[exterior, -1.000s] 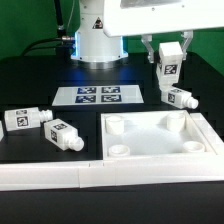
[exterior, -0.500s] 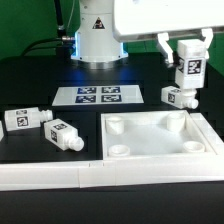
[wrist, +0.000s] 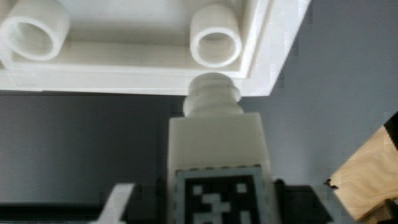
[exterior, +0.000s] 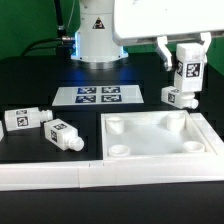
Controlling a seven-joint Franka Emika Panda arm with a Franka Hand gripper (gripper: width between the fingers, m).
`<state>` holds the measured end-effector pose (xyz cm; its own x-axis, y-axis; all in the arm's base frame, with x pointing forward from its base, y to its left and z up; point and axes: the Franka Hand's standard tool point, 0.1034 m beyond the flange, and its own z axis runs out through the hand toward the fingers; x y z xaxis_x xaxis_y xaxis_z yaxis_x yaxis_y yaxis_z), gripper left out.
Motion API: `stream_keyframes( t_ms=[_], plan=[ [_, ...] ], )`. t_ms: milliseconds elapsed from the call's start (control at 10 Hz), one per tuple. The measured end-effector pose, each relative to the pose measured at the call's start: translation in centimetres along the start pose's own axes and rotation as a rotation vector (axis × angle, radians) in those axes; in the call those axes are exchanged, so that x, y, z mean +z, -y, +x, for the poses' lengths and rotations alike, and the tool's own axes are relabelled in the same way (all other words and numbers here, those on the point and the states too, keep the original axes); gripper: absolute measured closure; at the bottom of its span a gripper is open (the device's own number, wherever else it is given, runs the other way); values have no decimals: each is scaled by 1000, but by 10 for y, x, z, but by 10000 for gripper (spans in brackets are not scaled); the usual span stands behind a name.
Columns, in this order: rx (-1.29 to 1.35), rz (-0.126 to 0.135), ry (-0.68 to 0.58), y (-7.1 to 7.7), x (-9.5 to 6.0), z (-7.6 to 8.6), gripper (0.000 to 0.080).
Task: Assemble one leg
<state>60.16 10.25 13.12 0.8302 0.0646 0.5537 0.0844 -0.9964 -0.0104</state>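
held leg: one leg [exterior: 187, 66] hangs upright above the worktop [exterior: 30, 80] at the exterior view's right, stub end down, over the panel's near right corner.
jaws: closed on the held leg, one finger on either side of its tagged body.
target: in the wrist view the stub points at the panel [exterior: 150, 133]; the nearest corner hole [wrist: 221, 45] lies just beyond the stub tip, not yet in line with it.
other parts: a loose leg [exterior: 178, 96] lies on the worktop well behind the held one; two spare legs [exterior: 40, 125] lie close together at the exterior view's left.
risk, misalignment: if the stub comes down off-centre it would likely land on the hole's rim and jam or tilt.
risk, slip: a push against the rim could twist the leg in the jaws.
risk, collision: lowering here could strike the panel's corner underneath.
risk, panel: side force may shift the panel.
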Motion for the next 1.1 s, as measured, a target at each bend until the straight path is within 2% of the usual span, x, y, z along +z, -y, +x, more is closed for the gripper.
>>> stream_keyframes(
  t_ms=[300,500,700,1100],
  plan=[
    [-2,-9,14,-1,31,-3,515],
    [0,-9,8,-1,41,5,515],
    [-4,-11,22,0,54,-5,515],
    [-10,-8,29,4,58,-12,515]
  ],
)
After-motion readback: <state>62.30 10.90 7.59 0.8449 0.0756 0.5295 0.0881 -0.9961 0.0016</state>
